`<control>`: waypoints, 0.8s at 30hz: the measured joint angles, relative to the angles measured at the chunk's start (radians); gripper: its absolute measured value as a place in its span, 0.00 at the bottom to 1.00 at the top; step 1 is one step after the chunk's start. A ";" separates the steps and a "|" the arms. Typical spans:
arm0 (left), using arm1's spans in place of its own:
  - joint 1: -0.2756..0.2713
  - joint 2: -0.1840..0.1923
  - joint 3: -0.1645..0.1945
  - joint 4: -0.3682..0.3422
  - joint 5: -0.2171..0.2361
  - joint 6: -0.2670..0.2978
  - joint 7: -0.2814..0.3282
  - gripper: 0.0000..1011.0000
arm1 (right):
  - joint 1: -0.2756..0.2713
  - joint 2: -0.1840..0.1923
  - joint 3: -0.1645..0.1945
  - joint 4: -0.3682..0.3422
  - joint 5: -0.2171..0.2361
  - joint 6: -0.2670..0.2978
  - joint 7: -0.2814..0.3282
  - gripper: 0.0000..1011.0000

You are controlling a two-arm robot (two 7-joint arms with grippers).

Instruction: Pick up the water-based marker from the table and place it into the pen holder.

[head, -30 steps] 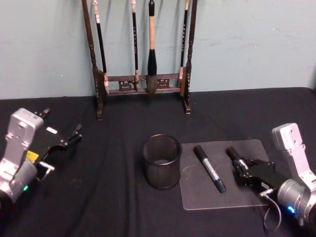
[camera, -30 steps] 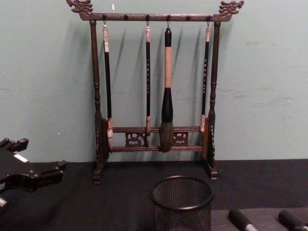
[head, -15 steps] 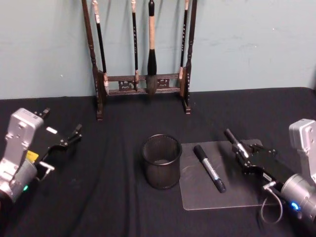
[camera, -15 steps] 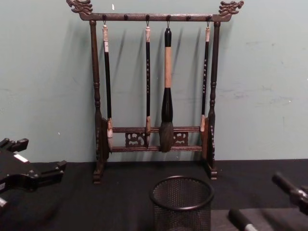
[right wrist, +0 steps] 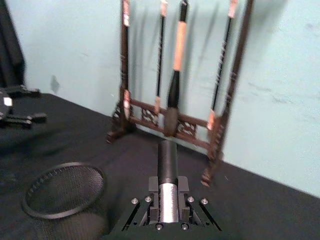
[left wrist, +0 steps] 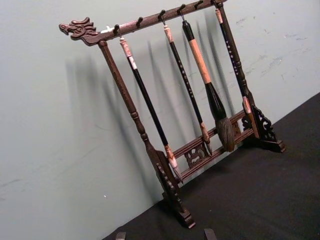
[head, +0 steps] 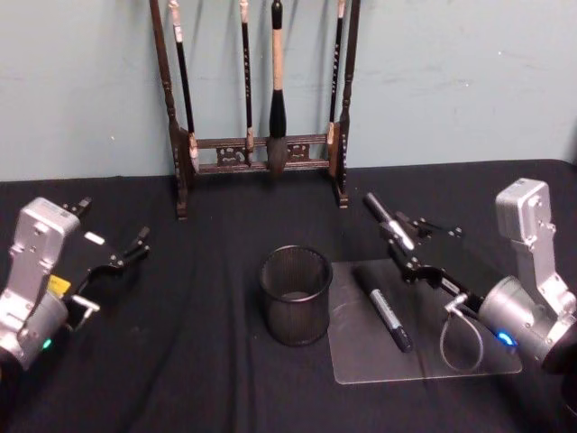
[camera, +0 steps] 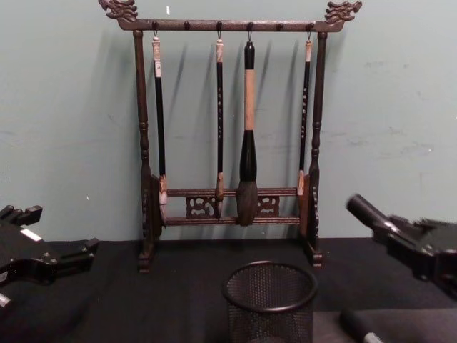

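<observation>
Black cloth (head: 207, 379) covers the whole counter (head: 541, 180), which runs back to a pale green wall (head: 469, 81). Wooden brush rack (head: 261, 142) stands at the rear, feet on the cloth, approx mid-width. Black wire-mesh pen holder (head: 296, 316) sits upright near ctr, well in front of the rack. Clear plastic mat (head: 370, 356) lies flat on the robot's right of the holder, edge right at its base; can't tell if touching.

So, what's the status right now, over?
Right gripper shut on the marker, held up right of the pen holder. Left gripper open, parked at left. A second marker lies on the clear mat; nothing seen between marker and holder.
</observation>
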State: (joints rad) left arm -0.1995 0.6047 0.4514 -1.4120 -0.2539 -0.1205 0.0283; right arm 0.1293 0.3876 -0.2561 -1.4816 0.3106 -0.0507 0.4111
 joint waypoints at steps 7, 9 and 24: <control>0.000 0.000 0.000 0.000 0.000 0.000 0.000 1.00 | 0.059 -0.021 -0.042 0.035 0.010 -0.043 0.043 0.22; 0.000 0.000 0.000 0.000 0.000 0.000 0.000 1.00 | 0.083 -0.032 -0.059 0.051 0.015 -0.055 0.054 0.22; 0.000 0.000 0.000 0.000 0.000 0.000 0.000 1.00 | 0.184 -0.085 -0.135 0.163 0.038 -0.147 0.122 0.22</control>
State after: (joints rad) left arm -0.1995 0.6047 0.4514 -1.4120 -0.2540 -0.1205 0.0283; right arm 0.3130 0.3023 -0.3912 -1.3185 0.3489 -0.1978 0.5329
